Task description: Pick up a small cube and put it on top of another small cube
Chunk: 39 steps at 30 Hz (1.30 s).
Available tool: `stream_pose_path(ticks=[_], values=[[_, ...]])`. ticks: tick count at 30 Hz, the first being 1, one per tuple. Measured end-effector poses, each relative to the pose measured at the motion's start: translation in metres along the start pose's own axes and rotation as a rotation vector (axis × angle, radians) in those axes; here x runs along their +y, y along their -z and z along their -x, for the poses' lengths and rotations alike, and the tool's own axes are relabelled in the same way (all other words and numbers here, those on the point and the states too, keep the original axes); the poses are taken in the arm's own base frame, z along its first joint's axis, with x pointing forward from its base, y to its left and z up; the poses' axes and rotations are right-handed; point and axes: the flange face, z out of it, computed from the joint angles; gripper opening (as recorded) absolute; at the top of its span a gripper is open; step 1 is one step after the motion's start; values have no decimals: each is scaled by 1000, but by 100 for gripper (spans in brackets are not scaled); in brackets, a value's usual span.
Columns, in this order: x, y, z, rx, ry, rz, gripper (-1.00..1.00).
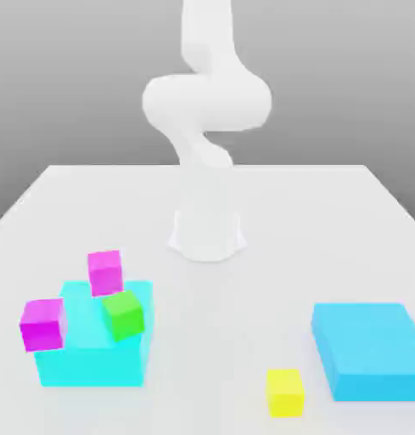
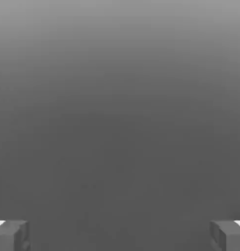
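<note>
We see the white arm (image 1: 206,110) folded up behind its base at the back of the pale grey worktop (image 1: 346,221), well apart from every block. In the hand view the gripper (image 2: 120,235) has its jaws spread wide, the two grey fingertips (image 2: 11,235) at opposite edges with nothing between them, facing plain grey background, so nothing is held. Candidate task things: small yellow cube (image 1: 285,392) sits alone on the worktop near the front, just beside the flat cyan block (image 1: 372,350) on the exterior view's right. On the exterior view's left a big cyan box (image 1: 96,353) carries a small green cube (image 1: 124,314) tilted on its top, a small magenta cube (image 1: 104,272) at its back edge, and another magenta cube (image 1: 42,324) at its left corner; we cannot tell if that one rests on the box or leans against it. Risks as we judge them: the yellow cube is the free pick, but the flat cyan block close by may catch a finger if the jaws straddle it the wrong way. The clustered cubes look tilted and unstable, so stacking onto one could tip it, and a descent there could nudge neighbours off the box. The long reach from the folded pose adds alignment error.
</note>
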Motion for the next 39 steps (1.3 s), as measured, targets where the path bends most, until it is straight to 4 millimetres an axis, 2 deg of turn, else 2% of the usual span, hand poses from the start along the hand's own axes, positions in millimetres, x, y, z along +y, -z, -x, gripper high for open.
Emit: stream_pose_path(ticks=[5, 11, 16, 20, 25, 30, 31, 37, 39], values=[[-3, -105, 28, -86, 12, 121, 0], [14, -216, 79, -198, 29, 248, 0], [43, -295, 135, -302, 43, 342, 0], [71, -345, 190, -395, 57, 408, 0], [114, -393, 258, -512, 55, 483, 0], [144, -437, 293, -533, 53, 494, 0], [149, -443, 297, -533, 53, 495, -100], [151, -446, 300, -533, 54, 494, -100], [145, -438, 294, -533, 52, 494, -100]])
